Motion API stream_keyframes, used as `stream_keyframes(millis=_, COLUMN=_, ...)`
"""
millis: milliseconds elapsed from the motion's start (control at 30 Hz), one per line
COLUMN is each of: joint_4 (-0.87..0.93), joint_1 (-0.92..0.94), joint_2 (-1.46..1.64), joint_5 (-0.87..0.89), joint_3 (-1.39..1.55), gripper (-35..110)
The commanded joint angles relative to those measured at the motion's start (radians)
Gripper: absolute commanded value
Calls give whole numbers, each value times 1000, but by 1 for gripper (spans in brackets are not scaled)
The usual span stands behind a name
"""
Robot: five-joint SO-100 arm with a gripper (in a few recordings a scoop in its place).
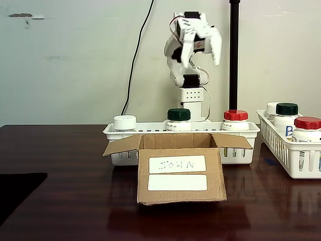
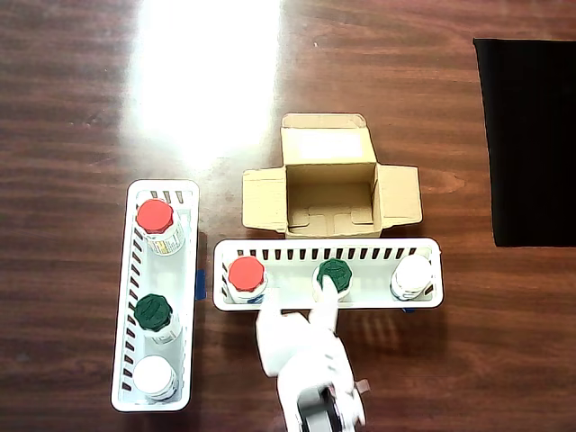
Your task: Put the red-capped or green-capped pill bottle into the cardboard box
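**Gripper raised and spread above the basket; red-capped bottle still in its basket**

The gripper was seen in the fixed view held high above the table, behind the long white basket, with its two white fingers standing apart and nothing between them. In the overhead view the gripper pointed towards that basket, one fingertip reaching over the near rim beside the green-capped bottle, the other also over the rim to the right of the red cap. No contact with any bottle could be confirmed.

The pill bottle with the red cap stood upright at the left end of this basket in the overhead view; in the fixed view it appeared at the right end. The green-capped bottle stood in the middle, and a white-capped bottle occupied the far end.

The cardboard box sat on the dark wooden table just beside the basket, on the side away from the arm. Its flaps were open and its interior held nothing. In the fixed view the box showed two white labels, the upper reading "JOHN".

A second white basket lay to one side, holding three further bottles with red, green and white caps. A black mat lay at the table's edge.
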Motion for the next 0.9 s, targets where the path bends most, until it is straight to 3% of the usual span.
stream_keyframes(millis=0, joint_4=-117, joint_1=-78, joint_2=-199, joint_5=-26, joint_3=-189, gripper=66)
stream_keyframes(millis=400, joint_4=-442, joint_1=-206, joint_2=-634, joint_5=-37, joint_3=-426, gripper=66)
stream_keyframes(millis=867, joint_4=-511, joint_1=-279, joint_2=-974, joint_5=-34, joint_3=-680, gripper=66)
